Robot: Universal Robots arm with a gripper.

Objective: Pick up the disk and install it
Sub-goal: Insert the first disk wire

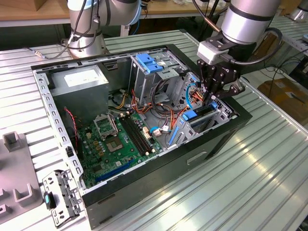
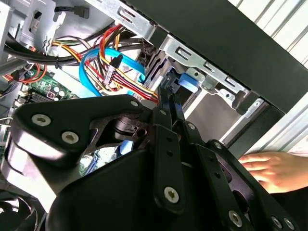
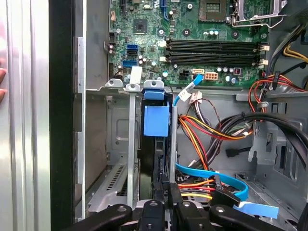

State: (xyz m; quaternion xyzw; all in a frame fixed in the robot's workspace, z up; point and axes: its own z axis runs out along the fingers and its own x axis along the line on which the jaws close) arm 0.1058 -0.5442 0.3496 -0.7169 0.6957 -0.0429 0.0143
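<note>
Disk (image 3: 157,120) stands on edge in the drive bay at the front of the open computer case (image 1: 211,139), mostly seated; gripper (image 3: 168,192) pinches its rear edge, fingers pressed together on it, so release is left. Case lies on a ribbed metal table (image 1: 250,183); a person's hand (image 2: 269,171) rests beside it

Open black computer case (image 1: 211,144) at centre of exterior view, lying on ribbed metal desk (image 1: 269,178). Green motherboard (image 1: 118,142) in lower-left interior; pale power supply (image 1: 79,79) upper left. Tall metal cage (image 1: 147,77) with blue tab mid-frame. Orange, red and yellow cable bundle (image 1: 163,113) just right of motherboard. Grey bracket (image 1: 60,197) at lower left, outside case.
</note>
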